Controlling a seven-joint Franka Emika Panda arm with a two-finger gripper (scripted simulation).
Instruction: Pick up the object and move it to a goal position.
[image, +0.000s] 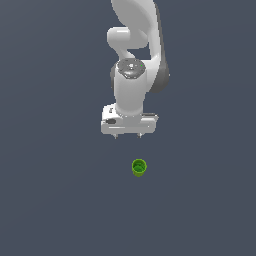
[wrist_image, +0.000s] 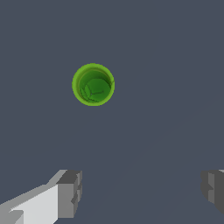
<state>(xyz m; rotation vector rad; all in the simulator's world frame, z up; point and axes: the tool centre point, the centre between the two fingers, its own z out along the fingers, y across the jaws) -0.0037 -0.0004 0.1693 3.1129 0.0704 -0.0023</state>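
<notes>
The white arm (image: 134, 65) reaches down with its wrist pointing at the grey floor (image: 50, 200). Its gripper (image: 128, 136) hangs with fingers (wrist_image: 70, 192) spread wide, holding nothing. The green cup (image: 139, 167) stands upright on the floor, apart from the fingers, its inside hollow.

Cup (image: 139, 167) apart from gripper (image: 128, 136)

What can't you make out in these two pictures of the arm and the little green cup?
- Goal position: no marker shows in either view.
- Arm base: cut off by the exterior view's top edge.
- Gripper fingertips: too small in the exterior view; in the wrist view one finger shows, the other is cut by the edge.
- Green cup: its height; the wrist view looks straight into it.
- Gripper's height above the floor: no shadows.
</notes>
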